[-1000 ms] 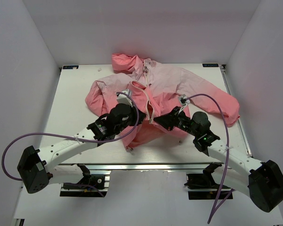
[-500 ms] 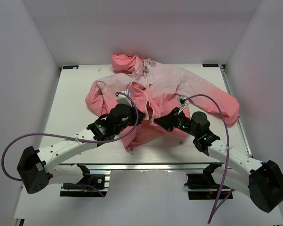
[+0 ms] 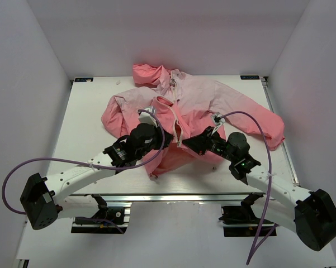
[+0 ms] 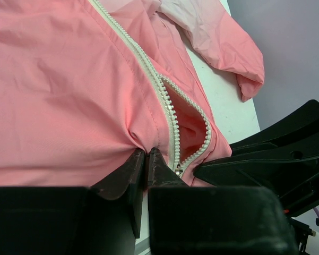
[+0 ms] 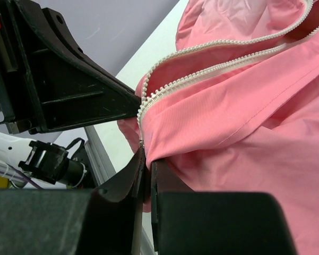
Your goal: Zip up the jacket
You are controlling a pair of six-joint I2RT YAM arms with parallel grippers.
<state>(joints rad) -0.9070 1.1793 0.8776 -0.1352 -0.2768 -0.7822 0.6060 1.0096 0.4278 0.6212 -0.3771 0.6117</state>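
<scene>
Pink fabric sits pinched in the left gripper (image 4: 146, 162), just beside the zipper (image 4: 148, 69); the right gripper (image 5: 147, 167) is clamped, on the fabric at the zipper's bottom end; the jacket (image 3: 195, 97) spreads toward 12 o'clock on the table (image 3: 84, 128).

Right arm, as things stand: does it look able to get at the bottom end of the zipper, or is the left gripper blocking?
Likely yes. The right gripper sits shut at the zipper's bottom end, pinching the jacket there. The left gripper pinches the jacket beside it, not over it.
</scene>
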